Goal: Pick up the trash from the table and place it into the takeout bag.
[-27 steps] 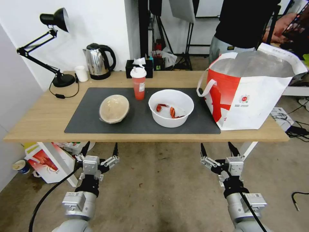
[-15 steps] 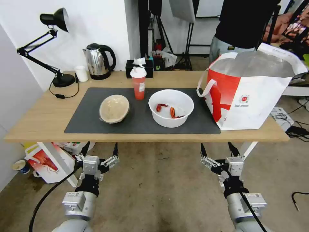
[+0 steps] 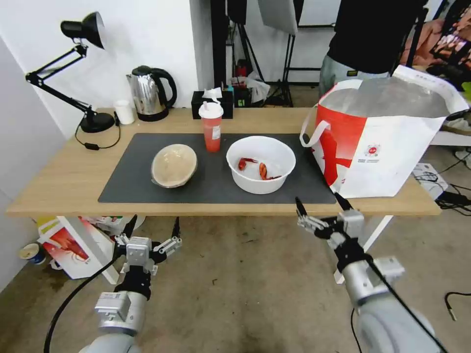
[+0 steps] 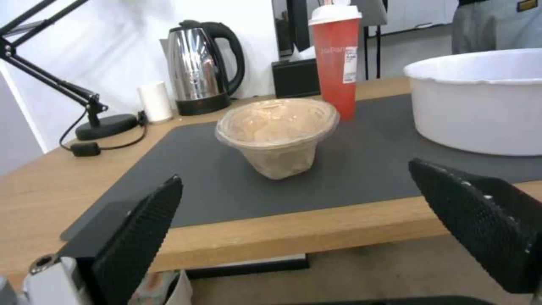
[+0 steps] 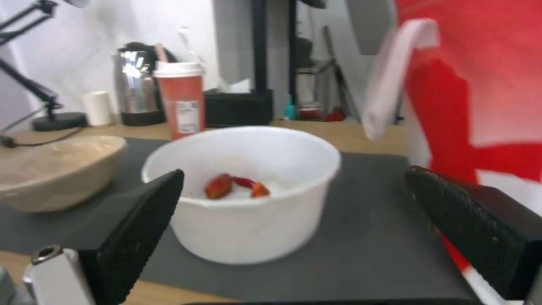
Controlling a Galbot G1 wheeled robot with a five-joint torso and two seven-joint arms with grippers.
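On the dark mat (image 3: pixel 221 189) of the table (image 3: pixel 59 181) stand the trash items: a beige bowl (image 3: pixel 174 165) (image 4: pixel 277 135) (image 5: pixel 51 173), a red cup with a white lid (image 3: pixel 211 126) (image 4: pixel 336 63) (image 5: pixel 181 101), and a white bowl (image 3: pixel 260 184) (image 4: pixel 480 106) (image 5: pixel 248 220) holding red shellfish scraps (image 5: pixel 231 186). The takeout bag (image 3: pixel 387 142) (image 5: pixel 480 106) stands open at the table's right end. My right gripper (image 3: pixel 319 203) (image 5: pixel 294 171) is open at the table's front edge, facing the white bowl. Lower down, in front of the beige bowl, my left gripper (image 3: pixel 153 226) (image 4: pixel 294 171) is open below the table edge.
A black desk lamp (image 3: pixel 83 73), a steel kettle (image 3: pixel 149 93), a small white cup (image 3: pixel 124 112) and a black tissue box (image 3: pixel 212 103) line the table's back. A red-and-white box (image 3: pixel 68 245) sits on the floor under the left end. A person (image 3: pixel 373 34) stands behind the bag.
My right gripper has risen and moved forward to the table's front edge, slightly leftward. The left arm and the things on the table have not moved.
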